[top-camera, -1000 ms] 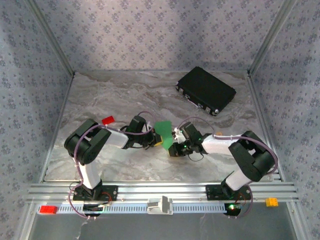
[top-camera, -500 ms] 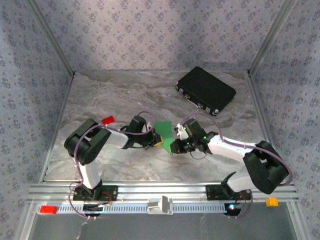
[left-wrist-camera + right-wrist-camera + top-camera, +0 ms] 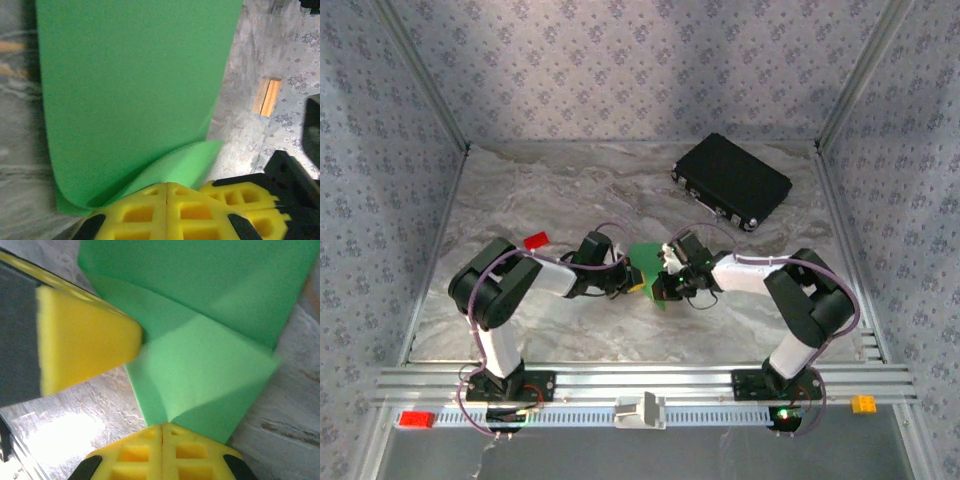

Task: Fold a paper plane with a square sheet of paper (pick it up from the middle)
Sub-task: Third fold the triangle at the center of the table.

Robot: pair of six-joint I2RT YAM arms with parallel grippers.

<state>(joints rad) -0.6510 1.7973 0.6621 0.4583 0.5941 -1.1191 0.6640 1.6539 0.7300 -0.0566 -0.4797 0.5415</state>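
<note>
Over the marbled grey surface [image 3: 550, 200], the thin bright green square sheet of paper [image 3: 648, 260] curls between left tool [image 3: 166, 191] and right tool [image 3: 162, 430], both pinching it, probably to set a crease.

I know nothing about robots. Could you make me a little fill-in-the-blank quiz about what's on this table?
1. The paper sheet pinched by the left gripper and right gripper is ____.
2. The black case lies at the table's far ____ corner.
3. The small block left of the paper is ____.
Missing words: green, right, red.
</note>
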